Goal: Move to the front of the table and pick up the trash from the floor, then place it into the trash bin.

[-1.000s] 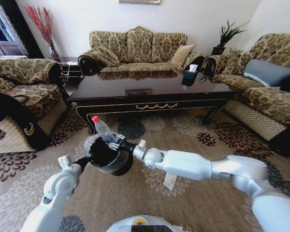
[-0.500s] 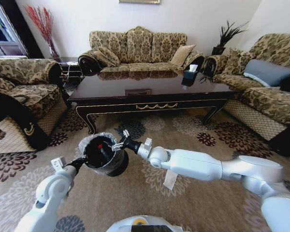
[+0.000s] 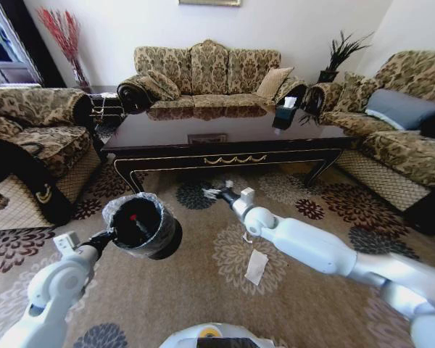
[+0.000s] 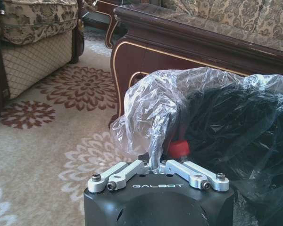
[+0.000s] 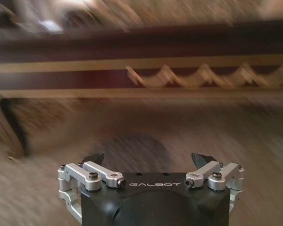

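- On the left, our left gripper (image 3: 109, 236) is clamped on the clear plastic liner (image 4: 153, 101) at the rim of the trash bin (image 3: 146, 226), holding the bin off the carpet (image 3: 203, 290), tilted so its mouth faces up toward our head.
- In the left wrist view the left gripper (image 4: 156, 165) has its fingers (image 4: 125, 172) pinched together on a fold of that liner.
- Inside the bin we see the bottle's red cap (image 3: 133, 217), low against the black wall; the left wrist view shows the same cap (image 4: 178, 149) just past the pinched fold.
- Behind the bin stands the table (image 3: 225, 145), its gold scroll ornament (image 3: 235, 159) on the front edge facing us.
- To the right of the bin, our right gripper (image 3: 212, 193) is empty and spread open, stretched out above the carpet just in front of the table and well apart from the bin.
- The right wrist view confirms this: the right gripper (image 5: 151, 157) has its two dark fingertips (image 5: 95, 157) set wide, with nothing between them.
- Below the right arm, a white paper scrap (image 3: 256, 266) lies flat on the carpet.
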